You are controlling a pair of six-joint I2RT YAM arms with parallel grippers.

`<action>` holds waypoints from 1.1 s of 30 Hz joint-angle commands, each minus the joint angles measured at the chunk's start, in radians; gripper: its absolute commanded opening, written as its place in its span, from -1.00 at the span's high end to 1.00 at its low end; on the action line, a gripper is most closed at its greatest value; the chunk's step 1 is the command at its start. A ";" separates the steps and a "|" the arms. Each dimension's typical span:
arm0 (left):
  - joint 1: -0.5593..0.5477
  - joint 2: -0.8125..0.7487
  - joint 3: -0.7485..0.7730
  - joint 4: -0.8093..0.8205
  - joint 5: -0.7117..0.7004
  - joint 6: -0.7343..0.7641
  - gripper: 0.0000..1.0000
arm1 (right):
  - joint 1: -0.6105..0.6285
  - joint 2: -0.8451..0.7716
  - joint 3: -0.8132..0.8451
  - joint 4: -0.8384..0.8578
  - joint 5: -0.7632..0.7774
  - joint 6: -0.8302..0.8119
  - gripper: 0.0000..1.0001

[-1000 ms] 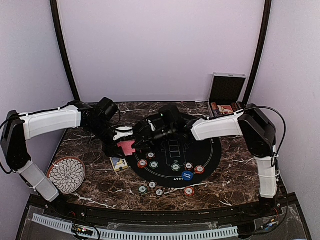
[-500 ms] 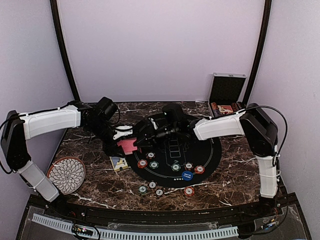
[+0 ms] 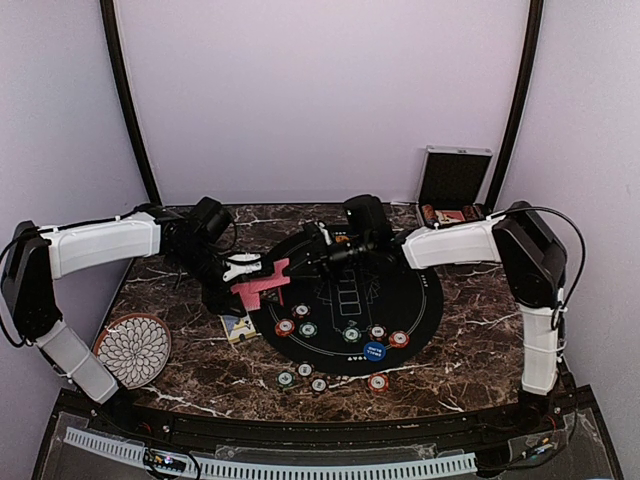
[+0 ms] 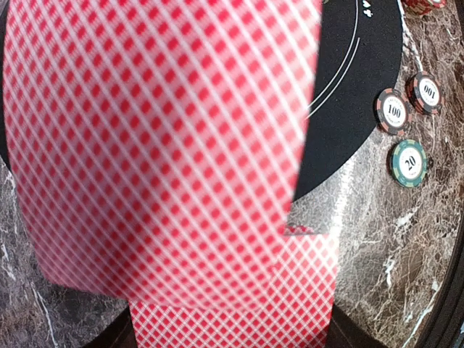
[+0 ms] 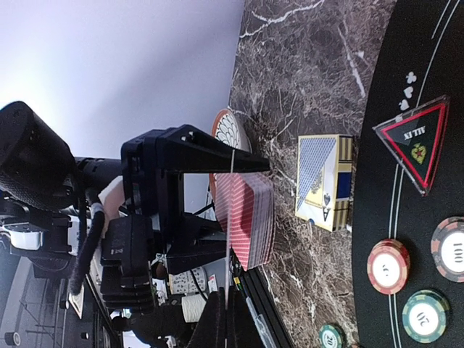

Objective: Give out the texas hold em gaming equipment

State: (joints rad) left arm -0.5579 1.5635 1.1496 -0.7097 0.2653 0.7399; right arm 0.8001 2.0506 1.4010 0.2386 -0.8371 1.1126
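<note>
Red playing cards (image 4: 159,159) crossed with a white diamond lattice fill the left wrist view. The counter (image 3: 470,345) is dark brown marble veined in white, and the round mat (image 3: 420,300) on it is black with thin white lines. A red-and-white chip (image 4: 394,111) and a green chip (image 4: 409,162) both show white centres. One disc (image 3: 374,351) is blue. The card box (image 5: 324,181) is blue and cream, and the plate (image 3: 133,349) is white with a dark petal pattern.

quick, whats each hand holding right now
left hand: closed, holding the deck of red-backed playing cards
right hand: closed on a single red-backed card above that deck
</note>
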 commanded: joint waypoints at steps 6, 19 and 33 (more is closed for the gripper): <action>0.019 -0.038 -0.024 -0.025 0.000 -0.007 1.00 | -0.066 -0.053 -0.034 -0.001 -0.002 -0.049 1.00; 0.027 -0.054 -0.014 -0.069 0.032 -0.020 1.00 | -0.088 0.142 0.186 -0.153 0.034 -0.141 1.00; 0.027 -0.080 -0.026 -0.080 0.035 -0.030 1.00 | -0.085 0.409 0.486 -0.261 0.124 -0.146 1.00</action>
State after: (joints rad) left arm -0.5354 1.5307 1.1294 -0.7597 0.2749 0.7189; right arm 0.7189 2.4115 1.8000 0.0017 -0.7441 0.9768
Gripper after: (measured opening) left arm 0.687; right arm 0.006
